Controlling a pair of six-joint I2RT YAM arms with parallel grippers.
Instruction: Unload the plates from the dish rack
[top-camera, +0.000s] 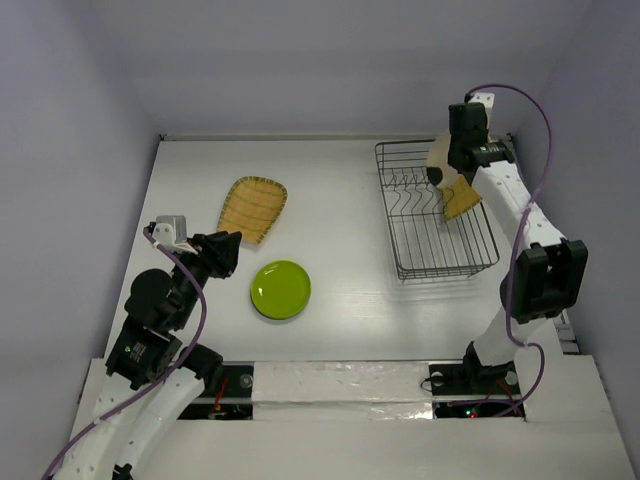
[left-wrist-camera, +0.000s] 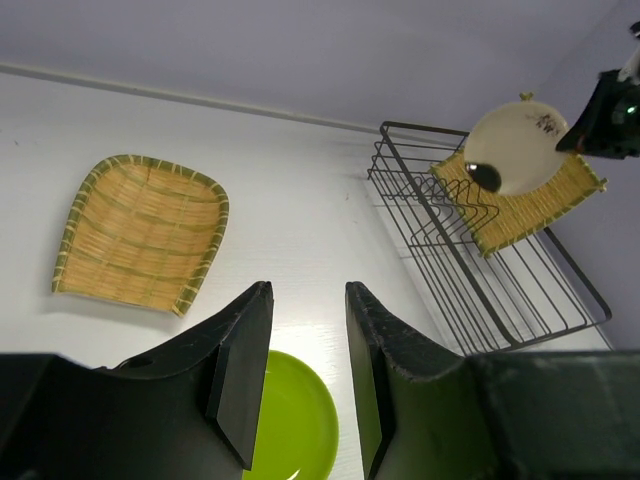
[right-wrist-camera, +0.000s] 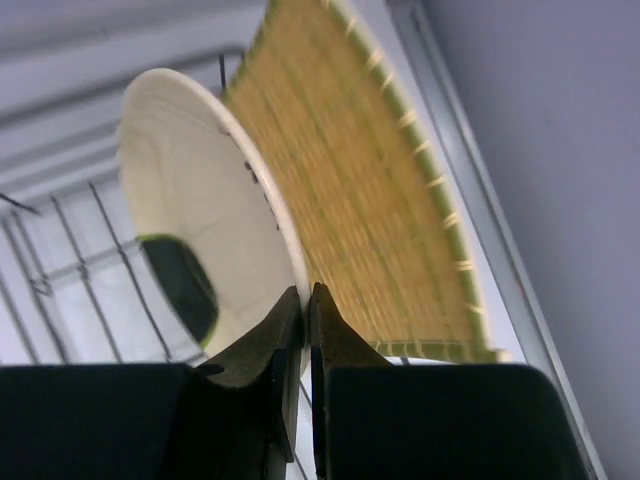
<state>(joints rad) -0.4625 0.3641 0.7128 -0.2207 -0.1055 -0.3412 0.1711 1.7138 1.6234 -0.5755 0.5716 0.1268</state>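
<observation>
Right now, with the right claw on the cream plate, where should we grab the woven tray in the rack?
Probably the upper rim of the woven tray, coming from above. It stands on edge, tilted, in the dish rack just behind the cream plate held by the right claw, so its front face is partly covered; the top edge juts above the wires.

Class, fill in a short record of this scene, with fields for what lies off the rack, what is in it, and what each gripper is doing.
On the table: square woven tray; lime-green plate
In the dish rack: cream plate; square woven tray beside it, both on edge
Left gripper: open, empty, near the lime-green plate
Right gripper: shut on the cream plate's rim
Plates left to unload: two
</observation>
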